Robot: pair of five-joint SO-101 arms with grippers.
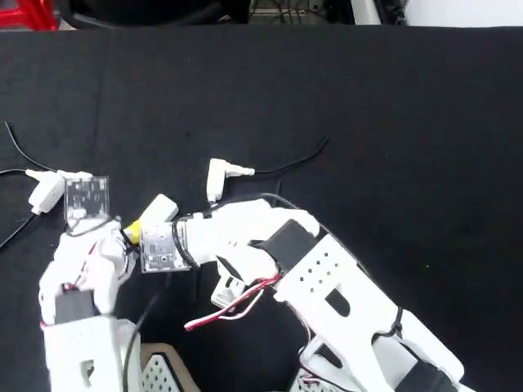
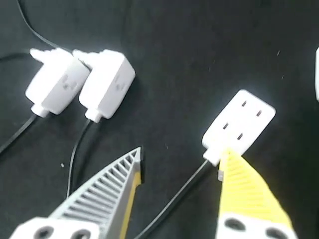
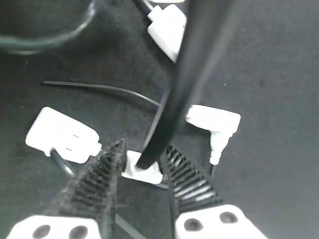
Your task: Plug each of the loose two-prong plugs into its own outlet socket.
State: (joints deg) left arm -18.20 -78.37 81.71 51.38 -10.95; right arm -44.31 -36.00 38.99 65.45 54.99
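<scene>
Some plugs are already seated, as far as these views show: the socket [image 2: 239,124] shows four bare slots, but an angled pair, a socket with a plug [image 1: 219,178] in it, lies on the bench [image 1: 368,98], near the socket but apart from it, the plug's cable pointing sideways. I judge the task to be well along, with several insertions already made.

The right hand [image 3: 143,148] is closed narrow on a small white plug [image 3: 133,172] just beside the socket, with the plug's black cable rising between the ribbed fingers. The left hand [image 2: 180,153] stands wide and holds nothing; its yellow finger [image 2: 244,189] touches the cable end of the socket.

Two more white blocks [image 2: 60,82] lie side by side, touching. They are sockets with plugs in them.

All the white pieces are smooth moulded plastic, rounded rectangles with thin round black cables. The bench covering is matte black and looks like cloth.
</scene>
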